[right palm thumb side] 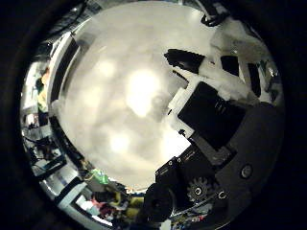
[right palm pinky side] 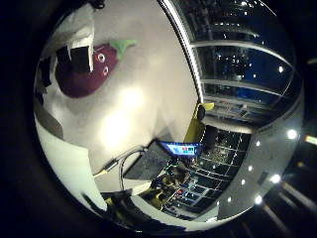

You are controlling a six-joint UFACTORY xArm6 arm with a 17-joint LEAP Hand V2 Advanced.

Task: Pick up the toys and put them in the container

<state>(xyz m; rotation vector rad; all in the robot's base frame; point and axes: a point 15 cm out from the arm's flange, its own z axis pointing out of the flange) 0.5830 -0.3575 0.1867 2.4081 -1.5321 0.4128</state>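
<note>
A purple eggplant toy (right palm pinky side: pixel 85 75) with a green stem and two round eyes lies on the white table (right palm pinky side: pixel 143 74). One of my fingers (right palm pinky side: pixel 79 42), white and black, reaches in front of the toy's body without closing on it. In the right thumb side palm view my right hand (right palm thumb side: pixel 216 115) stretches over bare table (right palm thumb side: pixel 120 96), its fingers relaxed and holding nothing. No container shows in either view.
An open laptop (right palm pinky side: pixel 166 156) with a lit screen sits at the table's edge, a yellow object (right palm pinky side: pixel 195 126) just beyond it. Past the edge are dark windows and room clutter (right palm thumb side: pixel 103 196).
</note>
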